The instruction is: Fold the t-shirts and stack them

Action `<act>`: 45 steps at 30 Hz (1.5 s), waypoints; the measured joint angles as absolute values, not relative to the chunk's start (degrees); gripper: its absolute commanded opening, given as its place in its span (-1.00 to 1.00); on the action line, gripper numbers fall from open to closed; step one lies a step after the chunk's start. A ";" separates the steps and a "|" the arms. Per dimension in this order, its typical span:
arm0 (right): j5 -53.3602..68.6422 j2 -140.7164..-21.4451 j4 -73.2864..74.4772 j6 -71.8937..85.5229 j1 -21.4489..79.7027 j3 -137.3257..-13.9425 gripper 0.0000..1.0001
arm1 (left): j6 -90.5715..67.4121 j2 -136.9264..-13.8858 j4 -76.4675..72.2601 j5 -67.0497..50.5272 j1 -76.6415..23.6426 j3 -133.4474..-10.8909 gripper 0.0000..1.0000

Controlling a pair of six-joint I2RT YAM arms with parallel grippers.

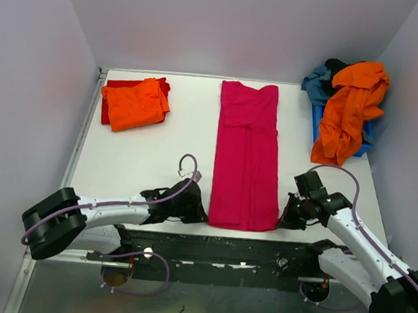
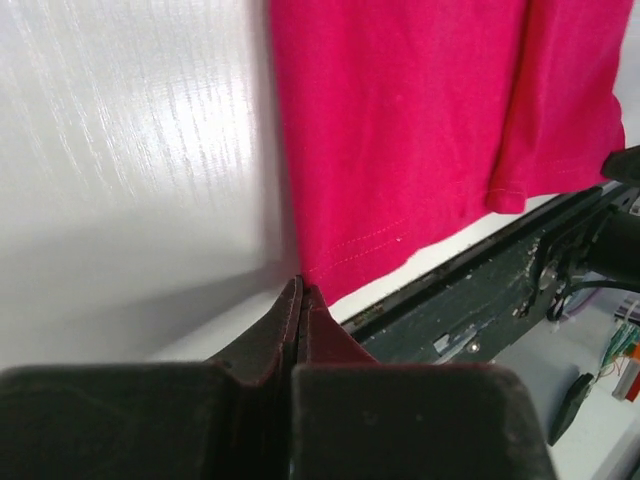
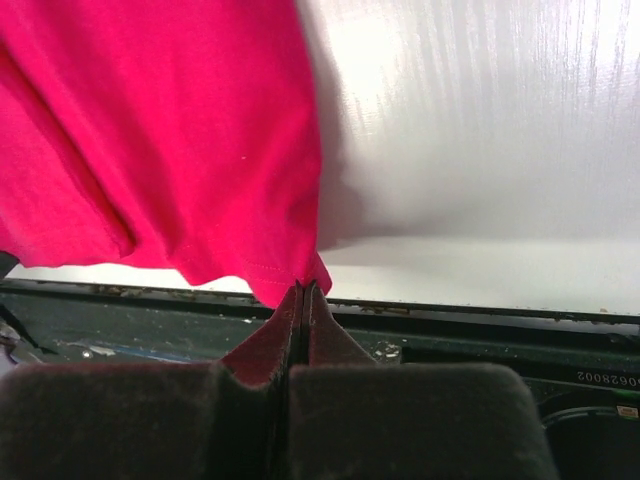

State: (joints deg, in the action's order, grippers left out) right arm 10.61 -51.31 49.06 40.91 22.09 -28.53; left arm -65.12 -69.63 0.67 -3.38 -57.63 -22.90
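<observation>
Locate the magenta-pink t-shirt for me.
In the top view, the magenta-pink cloth t-shirt lies folded lengthwise at the centre of the table, near corners pinched by the left fingers and right fingers.

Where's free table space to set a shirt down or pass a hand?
Free: strip between orange stack and pink shirt; strip between shirt and bin; left side nearer than the stack. Crowded: near edge, left gripper and right gripper pinching shirt corners; far-right corner, overflowing bin.

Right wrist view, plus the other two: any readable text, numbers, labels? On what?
"0629002", faint, digits unsure: white print on the black rail, right wrist view.
Below it, small label: too small to read.
Other views: nothing readable.
</observation>
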 measured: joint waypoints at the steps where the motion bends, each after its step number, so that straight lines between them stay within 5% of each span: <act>1: 10.61 -51.05 49.63 40.84 22.09 -29.04 -0.99 | -64.90 -68.82 1.58 -3.36 -57.60 -23.35 -1.00; 15: 7.51 -58.94 50.26 38.87 22.06 -45.76 -0.99 | -56.88 -66.76 6.85 -3.66 -48.88 -34.85 -1.00; 29: 0.84 -90.89 43.46 35.27 16.69 -73.58 -0.99 | -46.76 -88.95 5.43 -4.14 -31.88 -59.79 -1.00; 33: 0.84 -95.13 43.03 34.20 14.83 -75.77 -0.99 | -45.74 -94.30 5.61 -5.74 -30.28 -64.55 -0.30; 39: 3.36 -94.87 41.50 32.62 14.17 -74.11 -0.99 | -45.47 -96.73 5.08 -8.62 -30.13 -62.61 -0.19; 45: 7.35 -89.56 39.46 31.90 14.20 -64.51 -0.99 | -45.34 -96.55 5.19 -8.56 -31.20 -55.90 0.13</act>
State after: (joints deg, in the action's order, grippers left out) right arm 7.35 -89.56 39.46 31.90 14.20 -64.51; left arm -45.34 -96.55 5.19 -8.56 -31.20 -55.90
